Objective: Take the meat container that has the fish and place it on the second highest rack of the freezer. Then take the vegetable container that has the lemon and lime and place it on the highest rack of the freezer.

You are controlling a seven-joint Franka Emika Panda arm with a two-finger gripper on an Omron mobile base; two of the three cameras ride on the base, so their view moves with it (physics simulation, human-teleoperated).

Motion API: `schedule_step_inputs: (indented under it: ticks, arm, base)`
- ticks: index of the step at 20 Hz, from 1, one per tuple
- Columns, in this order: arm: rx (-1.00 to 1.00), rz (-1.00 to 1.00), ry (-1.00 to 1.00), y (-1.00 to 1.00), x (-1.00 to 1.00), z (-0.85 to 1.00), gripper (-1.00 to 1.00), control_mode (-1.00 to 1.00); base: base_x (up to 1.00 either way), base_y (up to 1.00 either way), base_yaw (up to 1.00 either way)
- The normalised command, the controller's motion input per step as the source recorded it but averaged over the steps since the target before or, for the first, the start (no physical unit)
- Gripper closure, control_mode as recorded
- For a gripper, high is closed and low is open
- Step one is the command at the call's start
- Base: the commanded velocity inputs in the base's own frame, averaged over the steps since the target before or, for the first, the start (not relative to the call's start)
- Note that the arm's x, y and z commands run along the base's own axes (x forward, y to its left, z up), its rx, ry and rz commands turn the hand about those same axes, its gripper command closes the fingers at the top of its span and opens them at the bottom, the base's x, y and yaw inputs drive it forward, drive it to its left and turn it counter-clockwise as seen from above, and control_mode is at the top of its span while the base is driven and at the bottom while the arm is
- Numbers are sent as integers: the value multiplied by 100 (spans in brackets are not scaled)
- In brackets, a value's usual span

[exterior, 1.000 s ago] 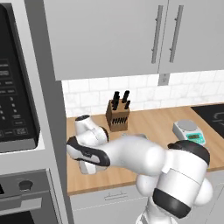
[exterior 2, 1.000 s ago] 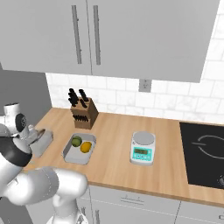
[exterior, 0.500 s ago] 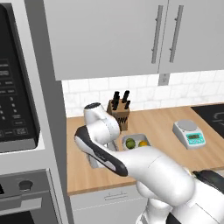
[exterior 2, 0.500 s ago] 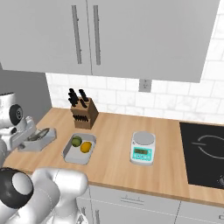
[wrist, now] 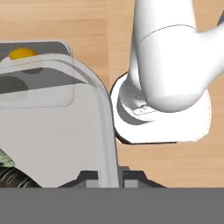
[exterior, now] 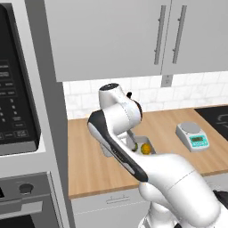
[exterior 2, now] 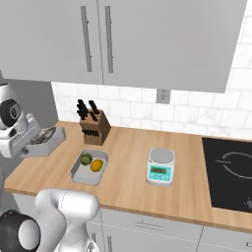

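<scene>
The gripper (exterior 2: 30, 143) is clamped on the wall of the fish tray (exterior 2: 47, 141), holding it in the air above the left part of the counter (exterior 2: 133, 179). The hand view shows the grip itself: the two dark fingertips (wrist: 89, 177) pinch the pale tray wall (wrist: 105, 131) at the bottom of the picture, one tip on each side of it. At that view's lower left edge a dark, speckled scrap of the fish (wrist: 6, 168) lies in the tray; the right base view shows it as a grey shape (exterior 2: 43, 137) inside the raised tray. Past the held tray's rim the hand view also gives the lemon (wrist: 22, 54) in the second tray (wrist: 39, 46) below. From the right base view that tray (exterior 2: 78, 172) rests on the counter in front of the knife block (exterior 2: 95, 127), with the lime (exterior 2: 86, 159) and lemon (exterior 2: 97, 165) side by side in it, touching or nearly so. The left base view has the arm (exterior: 120, 133) across most of this, with the lemon (exterior: 145, 148) and a sliver of lime (exterior: 135, 145) behind it. The scale (exterior 2: 161, 167) stands to the right of the fruit tray, with the cooktop (exterior 2: 229, 172) beyond it. The left base view alone gives the oven (exterior: 22, 196) and, above it, a dark panel (exterior: 15, 93).
</scene>
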Motion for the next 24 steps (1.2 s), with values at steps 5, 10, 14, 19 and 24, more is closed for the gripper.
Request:
schedule_step_inputs:
  ticks: [5,10,14,19,24]
  arm:
    - [0,4,-18,-59,-21,73,100,-100]
    - [2,1,-9,-53,-12,52,100,-100]
    - [10,0,-16,-60,-18,43,100,-100]
    - [9,0,-9,-50,-7,43,100,-100]
    - [1,0,-18,-32,-8,5,100,-100]
  base:
    - [0,0,0]
    - [0,0,0]
    - [0,0,0]
    - [0,0,0]
    - [0,0,0]
